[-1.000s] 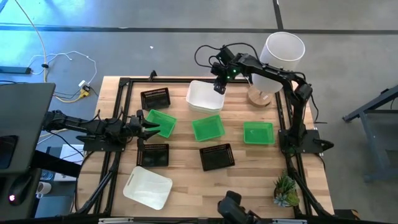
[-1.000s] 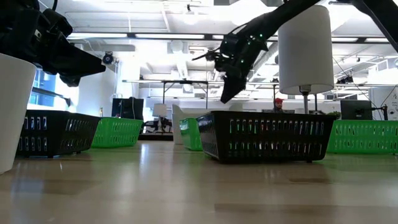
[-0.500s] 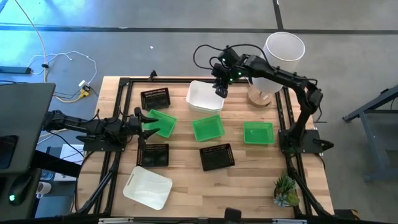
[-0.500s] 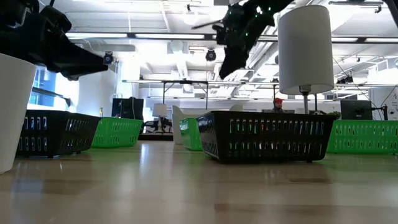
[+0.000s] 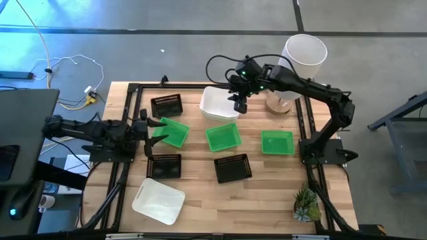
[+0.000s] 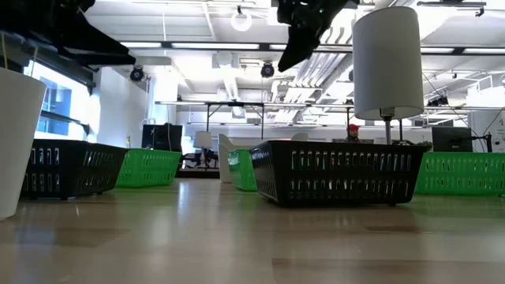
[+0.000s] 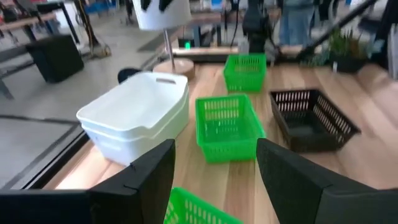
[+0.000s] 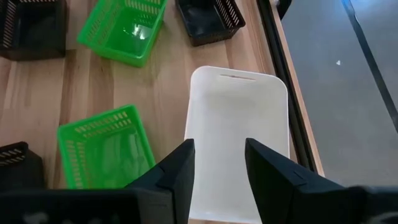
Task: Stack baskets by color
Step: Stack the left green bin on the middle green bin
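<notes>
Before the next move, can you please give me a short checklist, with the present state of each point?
1. Left gripper open and empty: ok.
2. Left gripper lined up with the nearest green basket: cannot tell, it is beside the basket's edge.
3. Right gripper empty: ok, open above the stacked white baskets.
4. White baskets all stacked: not ok, one white basket lies alone at the front.
5. Green baskets stacked: not ok, all three lie apart.
6. Black baskets stacked: not ok, all three lie apart.

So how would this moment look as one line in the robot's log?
left hand: open, by green basket | right hand: open, empty, over white stack | greens, blacks: unstacked
</notes>
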